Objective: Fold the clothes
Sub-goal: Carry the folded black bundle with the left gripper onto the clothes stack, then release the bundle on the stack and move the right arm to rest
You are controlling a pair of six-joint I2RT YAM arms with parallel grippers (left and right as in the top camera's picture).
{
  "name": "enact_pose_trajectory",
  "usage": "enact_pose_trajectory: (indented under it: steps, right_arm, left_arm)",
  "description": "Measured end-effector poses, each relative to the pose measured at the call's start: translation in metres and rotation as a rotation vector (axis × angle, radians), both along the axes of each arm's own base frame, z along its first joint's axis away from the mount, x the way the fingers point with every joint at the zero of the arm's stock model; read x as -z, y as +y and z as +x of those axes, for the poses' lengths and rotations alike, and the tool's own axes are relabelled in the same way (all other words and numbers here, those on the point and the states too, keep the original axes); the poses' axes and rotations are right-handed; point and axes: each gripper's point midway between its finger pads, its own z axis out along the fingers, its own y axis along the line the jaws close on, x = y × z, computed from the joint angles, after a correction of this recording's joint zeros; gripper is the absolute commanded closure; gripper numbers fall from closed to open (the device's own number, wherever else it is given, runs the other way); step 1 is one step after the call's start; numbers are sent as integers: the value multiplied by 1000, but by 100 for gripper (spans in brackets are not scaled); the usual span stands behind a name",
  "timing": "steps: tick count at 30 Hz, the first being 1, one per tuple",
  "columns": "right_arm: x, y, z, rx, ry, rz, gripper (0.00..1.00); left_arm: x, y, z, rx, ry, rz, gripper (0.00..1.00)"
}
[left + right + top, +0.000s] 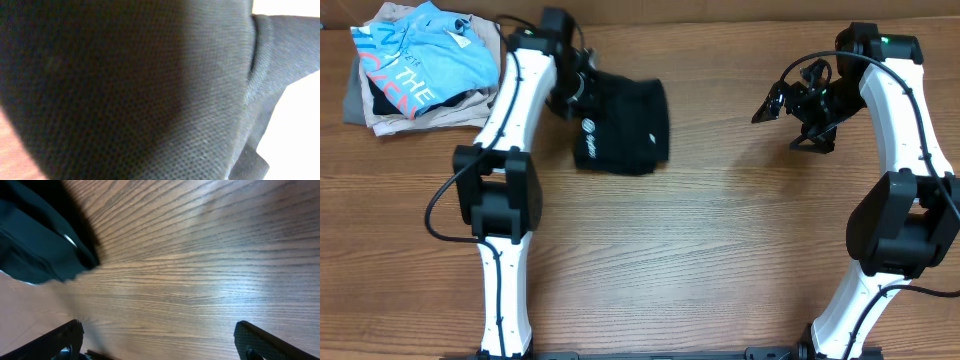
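Sitting at black garment left edge: left fingers, gripping it; right fingers spread over open table

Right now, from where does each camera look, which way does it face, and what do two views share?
Overhead: above the table, facing straight down; shows both arms, the black garment and a pile of other clothes.
Left wrist: close against the black garment; fabric fills the view, no fingers show.
Right wrist: low over the table, facing mostly bare table beside the black garment; the right gripper is open, its fingers at the bottom corners.
Shared: all three see the black garment.
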Motion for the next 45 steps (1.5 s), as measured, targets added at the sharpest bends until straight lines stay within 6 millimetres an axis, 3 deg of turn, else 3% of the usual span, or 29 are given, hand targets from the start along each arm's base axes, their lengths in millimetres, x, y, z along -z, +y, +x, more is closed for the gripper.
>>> enact_pose_trajectory:
  steps: [9,16,27,36,41,45]
  right_arm:
    - [0,1,-5,0,21,2,0]
    - [0,1,-9,0,41,4,0]
    - [1,-1,-15,-1,66,-12,0]
    - [1,-2,-19,-2,87,-21,0]
    - [2,-4,-24,-4,109,-33,0]
    - [1,-4,-29,-5,130,-35,0]
  left_arm:
    - [-31,75,42,-96,-176,206,96]
    - [-84,132,67,-199,-330,301,96]
    - [-147,212,72,-359,-469,343,96]
    - [-157,275,71,-465,-512,366,94]
    - [-156,319,78,-498,-572,378,85]
    - [-137,347,89,-521,-594,396,73]
